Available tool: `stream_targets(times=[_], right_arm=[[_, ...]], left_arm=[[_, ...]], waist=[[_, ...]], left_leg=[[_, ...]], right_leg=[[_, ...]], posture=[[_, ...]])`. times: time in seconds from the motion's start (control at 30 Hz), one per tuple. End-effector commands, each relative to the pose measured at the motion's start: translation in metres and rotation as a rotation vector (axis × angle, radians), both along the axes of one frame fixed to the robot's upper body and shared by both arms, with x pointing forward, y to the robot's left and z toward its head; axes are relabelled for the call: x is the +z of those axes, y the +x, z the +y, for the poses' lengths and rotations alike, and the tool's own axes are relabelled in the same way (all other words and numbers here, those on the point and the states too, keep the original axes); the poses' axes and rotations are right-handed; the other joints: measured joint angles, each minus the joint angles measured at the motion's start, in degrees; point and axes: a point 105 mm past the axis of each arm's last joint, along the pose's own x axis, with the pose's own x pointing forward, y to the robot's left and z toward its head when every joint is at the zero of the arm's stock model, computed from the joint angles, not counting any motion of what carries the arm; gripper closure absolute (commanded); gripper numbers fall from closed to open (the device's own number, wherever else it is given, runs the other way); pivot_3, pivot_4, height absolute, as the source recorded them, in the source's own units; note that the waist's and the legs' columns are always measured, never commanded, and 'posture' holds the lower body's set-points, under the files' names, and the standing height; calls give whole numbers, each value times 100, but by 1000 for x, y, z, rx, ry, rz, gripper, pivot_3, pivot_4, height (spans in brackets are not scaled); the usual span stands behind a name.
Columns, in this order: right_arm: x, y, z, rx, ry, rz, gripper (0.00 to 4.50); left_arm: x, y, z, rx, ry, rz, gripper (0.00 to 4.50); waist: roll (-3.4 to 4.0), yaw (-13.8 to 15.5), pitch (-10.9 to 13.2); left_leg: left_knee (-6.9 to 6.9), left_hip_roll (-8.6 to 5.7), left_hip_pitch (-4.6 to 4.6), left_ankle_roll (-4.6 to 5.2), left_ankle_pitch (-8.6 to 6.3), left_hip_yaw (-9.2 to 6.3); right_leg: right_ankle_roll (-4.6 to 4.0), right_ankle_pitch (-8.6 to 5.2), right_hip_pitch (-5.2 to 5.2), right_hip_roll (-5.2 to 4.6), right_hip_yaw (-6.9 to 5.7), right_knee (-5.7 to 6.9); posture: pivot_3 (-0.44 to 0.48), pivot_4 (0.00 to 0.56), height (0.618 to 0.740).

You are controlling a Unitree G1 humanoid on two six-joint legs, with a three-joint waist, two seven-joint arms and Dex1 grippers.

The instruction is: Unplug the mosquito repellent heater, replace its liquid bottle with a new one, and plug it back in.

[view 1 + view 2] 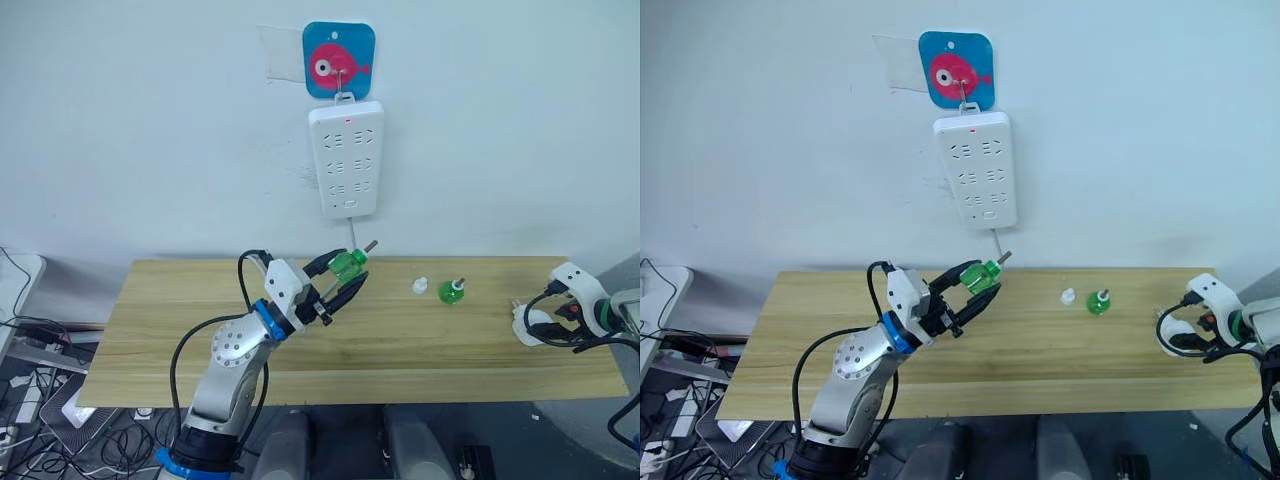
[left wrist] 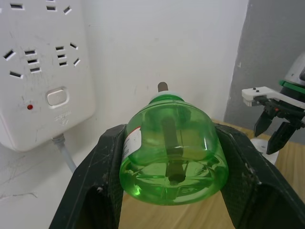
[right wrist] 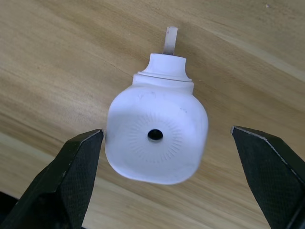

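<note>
Bench [image 1: 400, 350] of pale wood carries everything here. Nearest, by its right edge, the heater [image 1: 530, 327] lies unplugged on the wood; in the right wrist view its white rounded body [image 3: 156, 143] shows a small hole in the middle of its face and one metal prong sticking out past it. The right gripper [image 1: 568, 322] hovers at the heater with its fingers spread wide to either side, touching nothing as far as I can tell.

Further in, over the middle of the bench, the left gripper [image 1: 345, 277] is closed on a green bottle [image 1: 350, 263], held clear of the wood with its wick pointing toward the wall. The left wrist view shows the clear green bottle [image 2: 171, 152] squeezed between both black fingers, liquid pooled inside.

Toward the far edge, right of centre, a second green bottle [image 1: 451, 291] stands upright with a small white cap [image 1: 420, 286] just beside it. On the wall behind hangs the white power strip [image 1: 346, 158], its sockets empty, under a blue hook plate [image 1: 339, 58].

Judging from this, unplugging is done and the bottle swap is in hand. The next move likely calls for the right gripper to close on the heater and steady it, then for the held bottle to be lined up with the heater's opening and screwed in, wick first.
</note>
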Motion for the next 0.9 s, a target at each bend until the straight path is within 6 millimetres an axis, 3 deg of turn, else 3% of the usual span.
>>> stream_targets(times=[0.03, 0.33, 0.47, 0.5, 0.6, 0.73, 0.9], right_arm=[[-1, 2, -2, -22, 2, -5, 22], [-13, 2, 0, -61, 41, 14, 22], [-13, 2, 2, -63, 72, 13, 1326], [-12, 2, 2, -60, 75, 10, 1514], [-8, 3, 2, -59, 89, 2, 1536], [13, 2, 8, -8, 183, 21, 1536], [85, -13, 58, -14, 767, 138, 1536]], left_arm=[[13, -7, -2, -17, -19, -42, 2243], [12, -9, 1, -19, -2, -28, 2243], [12, -9, 1, -21, 4, -24, 2243], [11, -9, 1, -23, 5, -23, 2243], [11, -9, 0, -30, 7, -18, 2243], [12, -13, -4, -68, -2, -19, 2243], [13, -37, -10, -232, 9, 14, 2243]], waist=[[0, 2, 1], [1, 7, 8], [-6, 1, 11], [-11, 1, 15], [-6, 5, 18], [0, 4, 22], [60, -16, 64]], left_leg=[[0, 0, 0, 0, 0, 0], [-1, -2, 0, 0, 0, 0], [-1, -2, 0, 0, 0, -1], [-1, 0, 6, 1, 0, -1], [0, -2, 7, 1, 0, -4], [-1, -1, 5, 1, 0, -3], [0, -2, 2, 2, -1, 4]], right_leg=[[0, 0, 0, 0, 0, 0], [0, 0, 1, -2, 0, 0], [0, 0, 2, -1, -1, 0], [0, 0, 9, 0, -1, -3], [0, 0, 11, -1, -3, -3], [0, 0, 9, -1, -2, -3], [-1, 0, 5, -4, 5, -4]], posture=[[27, 262, 740], [37, 271, 740], [34, 271, 740], [34, 271, 740], [24, 272, 740], [12, 269, 740], [-8, 264, 740]])
